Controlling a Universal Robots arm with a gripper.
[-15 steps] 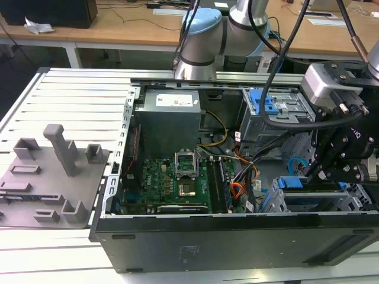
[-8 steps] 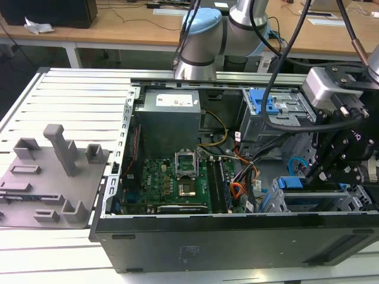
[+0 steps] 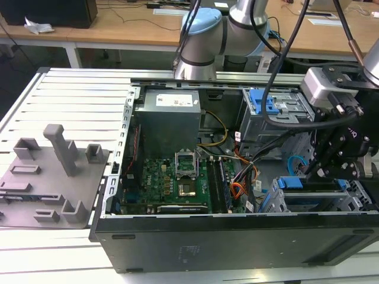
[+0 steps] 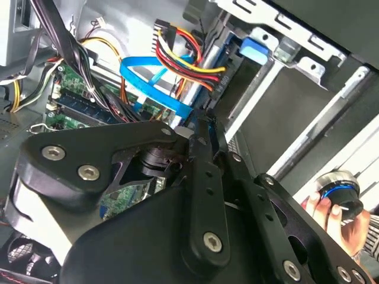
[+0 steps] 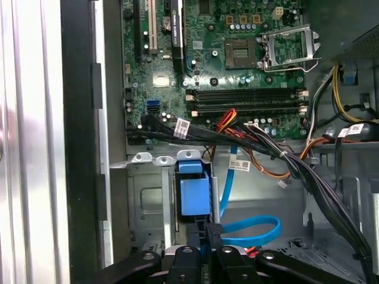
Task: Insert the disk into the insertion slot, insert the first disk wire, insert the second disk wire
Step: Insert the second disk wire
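Here the gripper (image 5: 208, 241) sits low in the case beside the insertion slot (image 3: 349, 198), its tips drawn close and apparently pinching the dark plug of the second disk wire (image 5: 251, 232). That thin flat cable looks light and floppy, kink-prone; judged best held by the rigid plug, not the ribbon

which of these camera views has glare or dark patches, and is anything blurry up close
In the exterior view, the case's front panel is dark and the aluminium table bright. In the second wrist view, the gripper linkage looms large and black in the foreground, and a hand at the edge is soft. In the first wrist view, the table rail beside the case is washed out, while the second disk wire reads clearly.
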